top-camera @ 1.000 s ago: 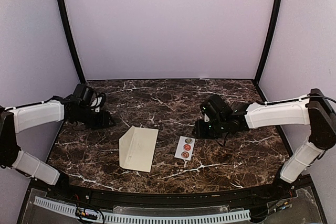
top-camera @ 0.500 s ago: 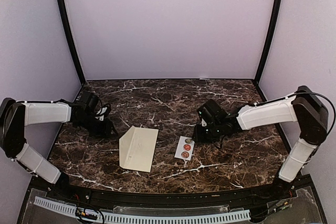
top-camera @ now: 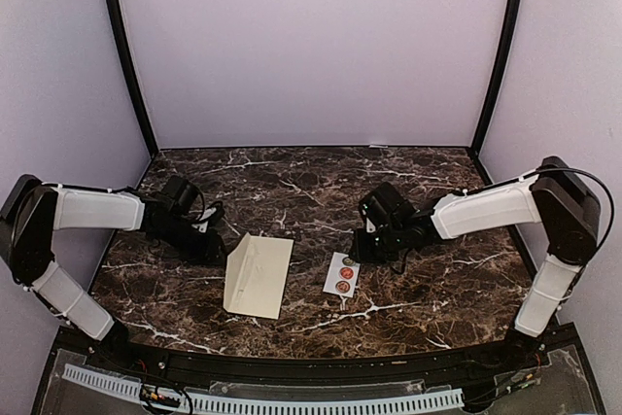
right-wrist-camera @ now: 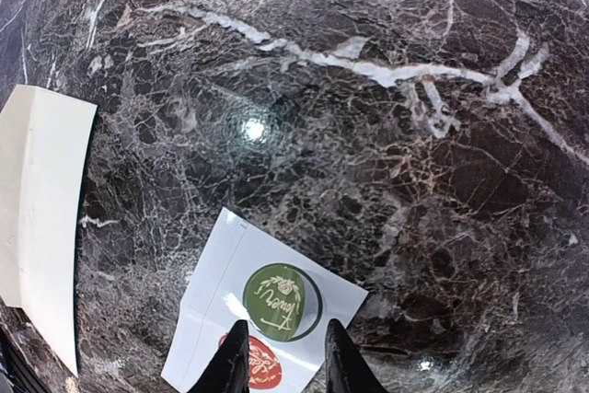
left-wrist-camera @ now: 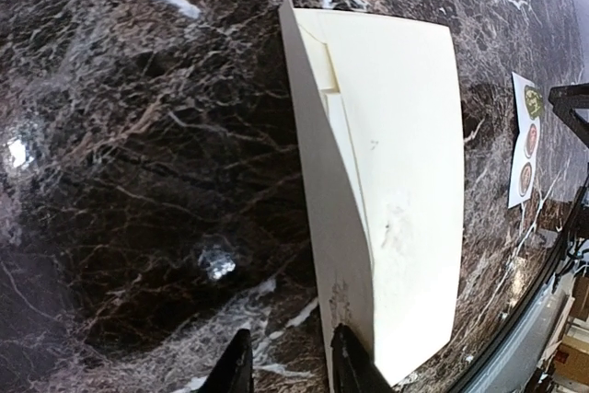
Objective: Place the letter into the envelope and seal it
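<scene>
Your left jaws: slightly parted, gripping nothing, low at the left long edge of the envelope, with the inner finger right at that edge. The envelope lies flat mid-table, and the left edge looks a bit lifted. No loose letter is in view; you cannot tell if it is already inside.

Your right jaws: parted, empty, hovering over the white sticker sheet just right of the envelope, with the green sticker lined up in the gap. A red one shows below it, partly hidden.

The step looks like sealing. Next, drop the right jaws onto the green sticker's rim and peel it without dragging the sheet. The left jaws should pin or close the flap edge. The risk is thin paper sliding on the glossy marble.
</scene>
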Robot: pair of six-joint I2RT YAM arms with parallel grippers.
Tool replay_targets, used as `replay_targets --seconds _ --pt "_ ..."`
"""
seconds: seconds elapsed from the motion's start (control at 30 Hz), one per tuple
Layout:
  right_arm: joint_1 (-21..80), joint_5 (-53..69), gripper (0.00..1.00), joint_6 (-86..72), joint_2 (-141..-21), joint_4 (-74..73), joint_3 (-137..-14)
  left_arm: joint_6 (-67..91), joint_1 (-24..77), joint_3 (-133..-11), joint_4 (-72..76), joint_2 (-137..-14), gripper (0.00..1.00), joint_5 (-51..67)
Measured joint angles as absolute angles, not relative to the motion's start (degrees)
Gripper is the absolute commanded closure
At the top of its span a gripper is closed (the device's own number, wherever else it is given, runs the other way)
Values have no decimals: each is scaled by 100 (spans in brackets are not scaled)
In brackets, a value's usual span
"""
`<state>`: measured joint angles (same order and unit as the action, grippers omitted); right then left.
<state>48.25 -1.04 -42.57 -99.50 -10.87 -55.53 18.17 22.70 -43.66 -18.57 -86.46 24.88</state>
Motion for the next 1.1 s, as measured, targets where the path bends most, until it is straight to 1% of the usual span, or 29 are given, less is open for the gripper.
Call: replay_targets --seconds 0.2,0.6,0.97,1.1 --pt "4825 -67 80 -4248 -10075 -1031 -5603 1820 2493 -4366 -1769 -8667 75 2626" --pt "4825 -45 84 -4250 -10217 -1024 -5669 1844 2731 -4368 -1597 -8755 76 2851" --pt "4827 -3 93 -4239 -10346 -1024 -5693 1894 2899 -4397 -1485 -8868 79 2941" --pt "4827 1 95 -4233 -10363 -1022 -5717 1920 2943 -4440 -1459 -8958 79 2963"
